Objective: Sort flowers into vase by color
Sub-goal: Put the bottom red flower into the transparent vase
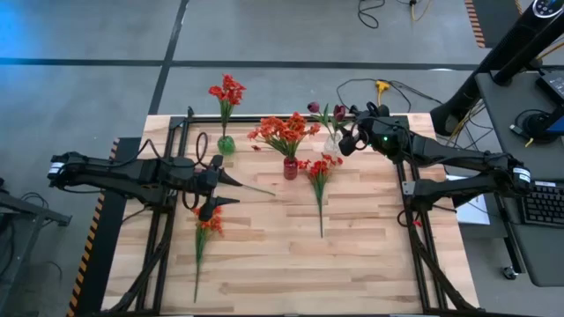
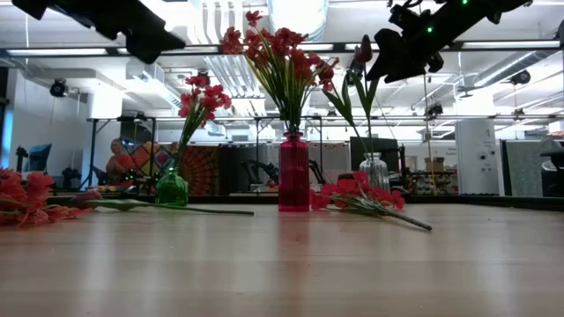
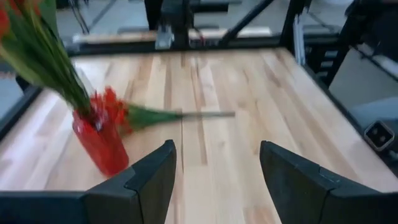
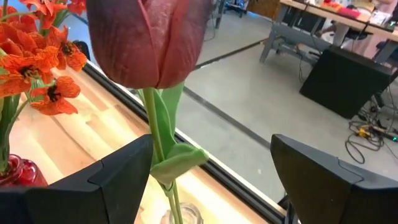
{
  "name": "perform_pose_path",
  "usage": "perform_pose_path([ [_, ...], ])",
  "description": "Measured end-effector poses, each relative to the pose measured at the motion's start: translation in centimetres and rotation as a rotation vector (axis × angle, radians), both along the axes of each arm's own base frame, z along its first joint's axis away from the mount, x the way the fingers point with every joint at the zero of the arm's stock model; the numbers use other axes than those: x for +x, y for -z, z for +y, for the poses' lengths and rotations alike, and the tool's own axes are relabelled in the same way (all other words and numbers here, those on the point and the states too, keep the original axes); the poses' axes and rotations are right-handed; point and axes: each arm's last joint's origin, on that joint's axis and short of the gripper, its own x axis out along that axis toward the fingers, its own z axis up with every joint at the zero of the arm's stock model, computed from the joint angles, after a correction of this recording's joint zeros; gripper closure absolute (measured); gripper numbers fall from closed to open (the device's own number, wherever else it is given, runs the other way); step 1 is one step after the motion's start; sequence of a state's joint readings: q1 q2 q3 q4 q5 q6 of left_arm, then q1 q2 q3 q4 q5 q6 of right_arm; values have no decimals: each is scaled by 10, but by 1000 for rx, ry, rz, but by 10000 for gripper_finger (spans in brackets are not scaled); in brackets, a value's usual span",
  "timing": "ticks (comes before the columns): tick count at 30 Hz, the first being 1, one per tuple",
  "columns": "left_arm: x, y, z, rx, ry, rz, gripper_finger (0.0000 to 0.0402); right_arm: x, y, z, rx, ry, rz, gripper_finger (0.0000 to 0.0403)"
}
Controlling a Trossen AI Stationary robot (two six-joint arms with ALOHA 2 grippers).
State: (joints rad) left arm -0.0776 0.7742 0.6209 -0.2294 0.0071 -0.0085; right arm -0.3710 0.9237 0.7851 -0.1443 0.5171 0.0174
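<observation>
Three vases stand at the table's far side. The green vase (image 1: 226, 145) holds red flowers (image 1: 227, 91), the red vase (image 1: 290, 167) holds orange-red ones (image 1: 282, 132), and the clear vase (image 1: 331, 141) holds maroon ones (image 1: 315, 107). My right gripper (image 1: 351, 141) is open, high up beside the clear vase. A maroon tulip's stalk (image 4: 163, 143) rises from the vase mouth between its fingers, close to one of them. My left gripper (image 1: 220, 189) hangs open above the table's left part. Loose red flowers (image 1: 319, 169), (image 1: 208, 220) and a thin stalk (image 1: 256, 187) lie flat on the wood.
Black frame rails (image 1: 407, 189) run along the table's left and right sides. Cables (image 1: 374, 88) lie on the floor behind the far edge. The near half of the table top (image 1: 291, 273) is bare wood apart from some red blooms and long stalks (image 1: 197, 273).
</observation>
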Motion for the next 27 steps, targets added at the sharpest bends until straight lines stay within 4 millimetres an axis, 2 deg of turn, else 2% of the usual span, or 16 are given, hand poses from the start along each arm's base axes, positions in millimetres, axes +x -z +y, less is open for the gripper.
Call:
perform_pose_path([
  [12,-2,18,1,-59,-58,196,187,-8,-12,3,112,43,79,85],
  [18,3,28,3,-40,-147,270,187,-13,-17,5,172,71,108,80],
  [27,13,41,2,-53,-172,352,187,-19,-23,7,236,103,118,85],
])
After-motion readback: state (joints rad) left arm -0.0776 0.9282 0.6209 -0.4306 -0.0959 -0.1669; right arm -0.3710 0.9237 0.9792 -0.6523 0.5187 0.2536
